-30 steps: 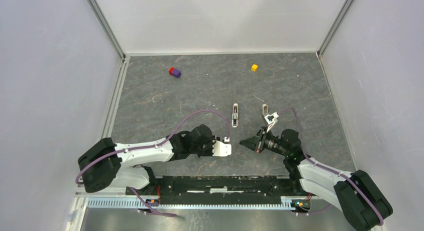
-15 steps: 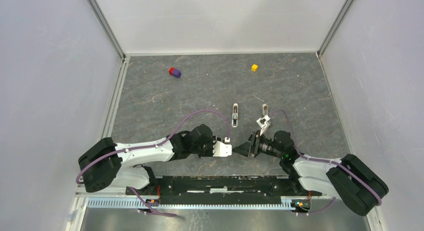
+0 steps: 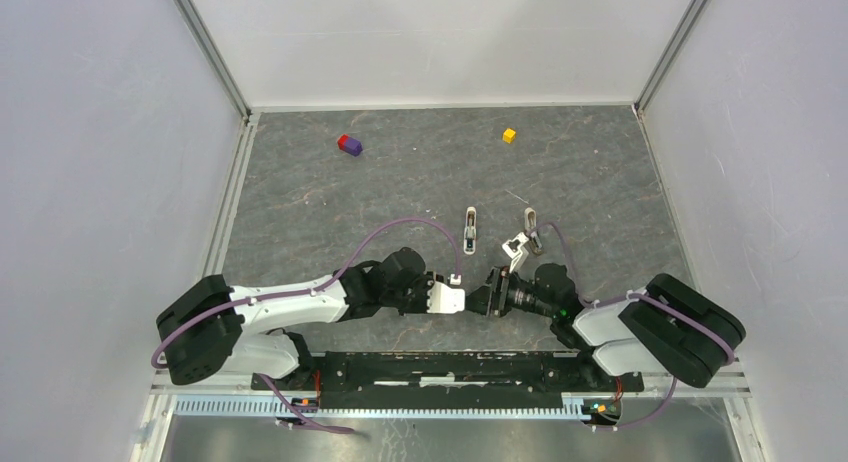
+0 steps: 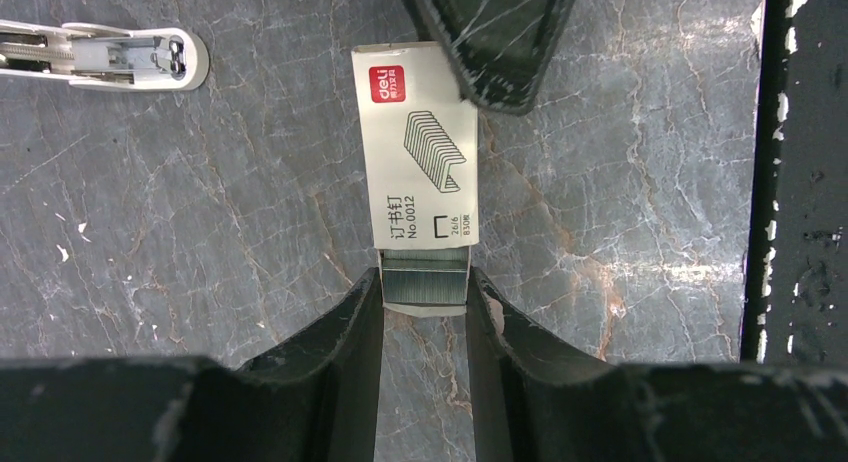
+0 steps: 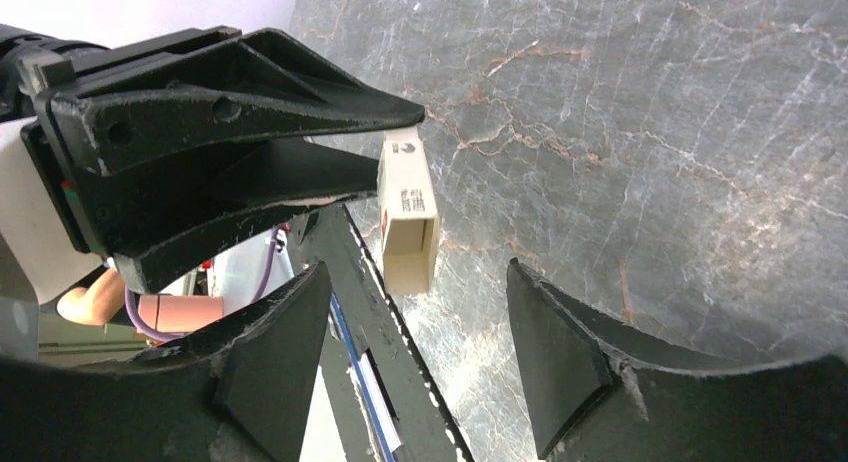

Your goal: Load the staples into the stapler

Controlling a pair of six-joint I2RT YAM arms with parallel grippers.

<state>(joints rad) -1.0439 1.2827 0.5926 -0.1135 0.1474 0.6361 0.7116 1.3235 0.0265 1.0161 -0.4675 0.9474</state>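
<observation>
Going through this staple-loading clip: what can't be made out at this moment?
1. Stapler: in the left wrist view the left edge cuts it off. In the top view it is too small to tell whether its channel holds staples.
2. Staple box: in the top view it is lost where the left tool and right tool meet. In the left wrist view its sleeve hides how many staples it holds.
3. Right tool: in the left wrist view the top edge leaves only one finger showing.
</observation>
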